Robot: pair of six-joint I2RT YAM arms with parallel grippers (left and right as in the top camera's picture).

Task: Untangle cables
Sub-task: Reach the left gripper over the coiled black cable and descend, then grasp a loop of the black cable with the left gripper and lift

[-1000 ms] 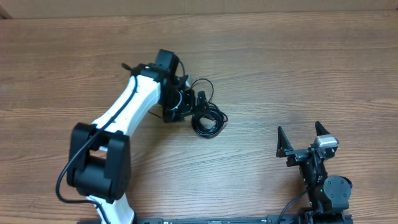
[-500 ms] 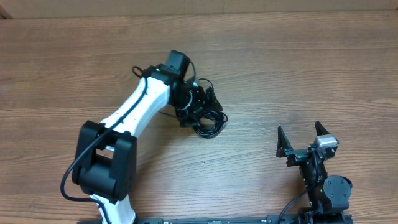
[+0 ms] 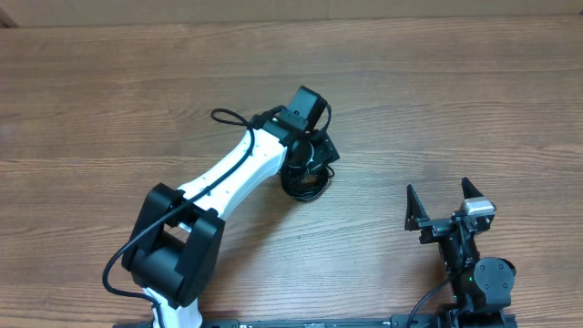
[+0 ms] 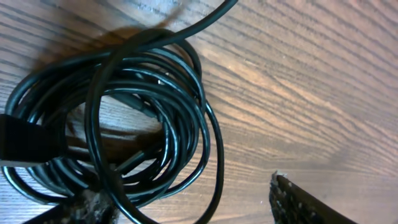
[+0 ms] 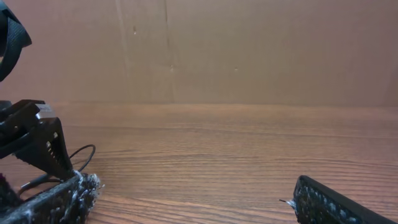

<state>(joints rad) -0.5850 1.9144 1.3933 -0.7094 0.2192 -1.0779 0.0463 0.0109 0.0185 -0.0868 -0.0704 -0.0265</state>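
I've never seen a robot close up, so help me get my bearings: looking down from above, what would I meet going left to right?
Left arm's bulky black joint → its white link → coil of black cables → bare wooden table → right arm, jaws spread open.

Evenly, fairly brightly lit from above, without harsh glare. Soft dark shadow beneath the cables [image 4: 189, 118] on the surface [image 4: 298, 74], faint sheen along their jackets. Slightly soft close up at the right tool [image 5: 196, 190]; crisp overhead.
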